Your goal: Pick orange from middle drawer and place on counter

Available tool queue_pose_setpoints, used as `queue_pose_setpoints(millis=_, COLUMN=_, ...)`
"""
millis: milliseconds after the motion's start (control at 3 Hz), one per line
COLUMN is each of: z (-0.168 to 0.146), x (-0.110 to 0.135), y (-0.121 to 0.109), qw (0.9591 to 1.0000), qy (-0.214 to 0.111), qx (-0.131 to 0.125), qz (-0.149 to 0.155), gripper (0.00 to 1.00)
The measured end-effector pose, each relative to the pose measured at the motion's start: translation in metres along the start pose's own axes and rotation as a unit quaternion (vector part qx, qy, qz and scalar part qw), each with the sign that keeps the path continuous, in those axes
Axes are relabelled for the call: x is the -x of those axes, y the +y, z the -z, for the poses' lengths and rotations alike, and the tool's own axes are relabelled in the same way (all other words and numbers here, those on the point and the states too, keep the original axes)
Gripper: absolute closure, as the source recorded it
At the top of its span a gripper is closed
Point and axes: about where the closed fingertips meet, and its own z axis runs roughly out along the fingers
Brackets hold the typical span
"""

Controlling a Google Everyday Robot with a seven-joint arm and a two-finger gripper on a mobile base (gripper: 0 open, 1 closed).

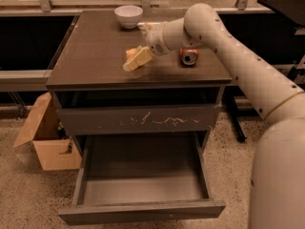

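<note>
orange (129, 54): plain orange
gripper (136, 60): pale yellow, over the counter, touching the orange
counter (95, 56): glossy dark grey-brown
middle drawer (143, 213): dark grey-brown, unmarked front
upper drawer (143, 120): same brown, pale scratches
soda can (189, 57): orange-red
bowl (128, 15): white
arm (238, 56): cream
cardboard box (47, 147): tan
floor (28, 194): speckled beige
</note>
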Motion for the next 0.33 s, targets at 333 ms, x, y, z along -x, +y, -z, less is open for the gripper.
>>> queue_pose_setpoints(millis=333, z=0.0363, x=0.0043, y=0.0009, qw=0.9986, qy=0.004, qx=-0.052, qz=0.003, gripper=0.00)
